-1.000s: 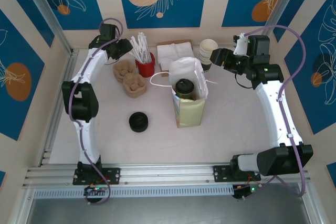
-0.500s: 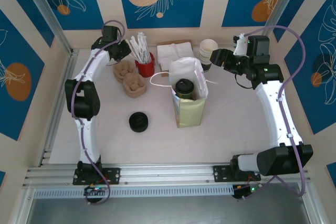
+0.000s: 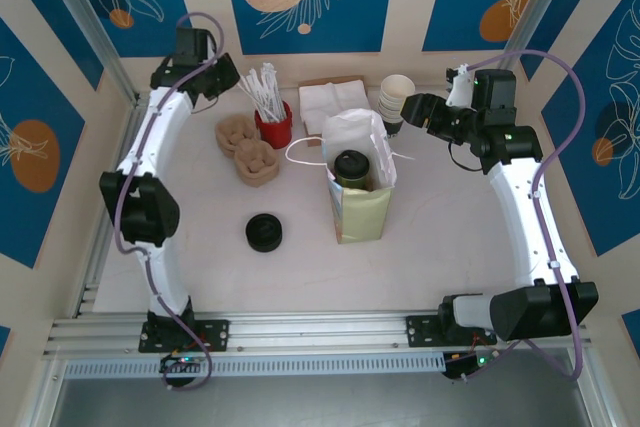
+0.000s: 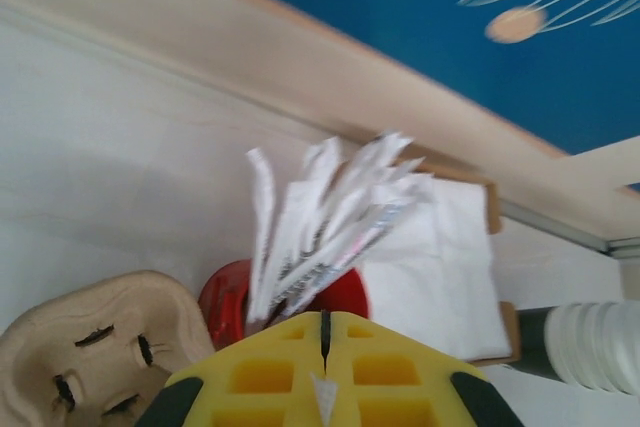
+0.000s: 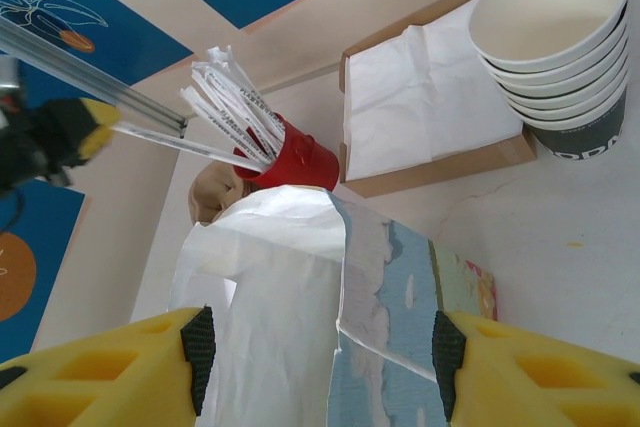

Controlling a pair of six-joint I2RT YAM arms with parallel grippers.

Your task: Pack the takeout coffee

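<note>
The takeout coffee (image 3: 352,167) is seen standing upright inside the paper bag (image 3: 362,209), its black lid showing through the bag's open mouth. The bag is stood on the bench (image 3: 450,247). The left jaws are closed, the two yellow fingers (image 4: 270,377) being pinched on a white wrapped stick, and are held well to the left of the bag and beyond it, above the far corner of the bench and well apart from the coffee. The right jaws are held open just to the right of the bag and beyond it, near its mouth; in the right wrist view the bag's white upper edge is framed between the spread fingers (image 5: 110,367), and the coffee itself is hidden by the bag's wall there. A red cup (image 3: 278,129) filled with white wrapped sticks (image 3: 262,89) is placed to the left of the bag and behind it. Two brown pulp cup carriers (image 3: 250,149) are laid further left of the bag. A brown tray (image 3: 325,81) holding white napkins (image 3: 333,103) is set directly behind the bag, and a stack of lidless cream cups (image 3: 396,97) is found behind the bag's right side. A low stack of black lids (image 3: 265,232) is set on the bench to the left of the bag, towards the near edge.
</note>
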